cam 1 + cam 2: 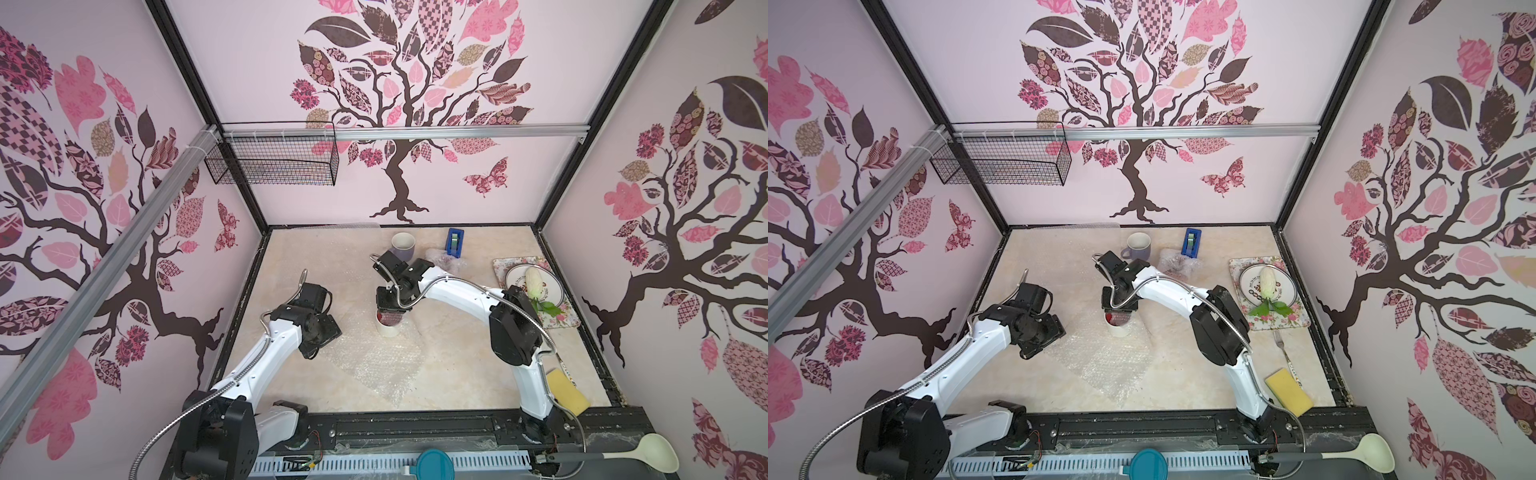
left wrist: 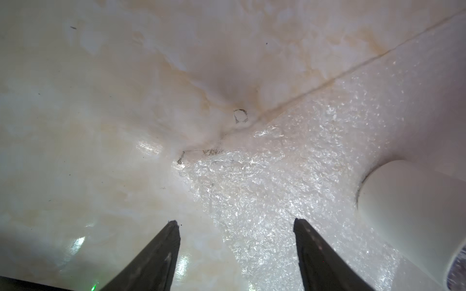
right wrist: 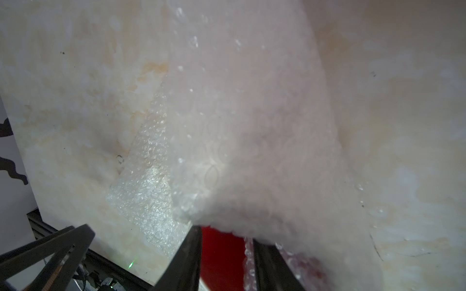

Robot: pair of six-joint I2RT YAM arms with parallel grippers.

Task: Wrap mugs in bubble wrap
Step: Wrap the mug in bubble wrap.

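The white mug [image 1: 385, 329], red inside, was pictured upright on a bubble wrap sheet [image 1: 376, 365] spread flat at the middle of the marble-patterned worktop [image 1: 457, 374]. Most of its rim was hidden in both top views by the wrist of the right arm [image 1: 461, 289], poised directly above it. In the right wrist view the right jaws were shown parted by a narrow gap, with the mug's red interior seen between them. A raised, blurred fold of the wrap blocked much of that view. A strip of wrap lay against one finger, though no firm hold on it could be made out. The left jaws, on the left arm [image 1: 249, 365], were held wide apart and empty, low over an edge of the sheet, with the mug's white wall close by. Behind the right wrist were ranged a lavender mug [image 1: 403, 246], a wrapped bundle [image 1: 446, 259], and a blue tape dispenser [image 1: 455, 241]. A second sheet of wrap [image 1: 332, 227] lay along the back wall. At the right side a floral tray [image 1: 569, 322] carried a plate [image 1: 515, 278], with a fork [image 1: 1283, 349] and a yellow sponge [image 1: 567, 390] nearer the front rail.
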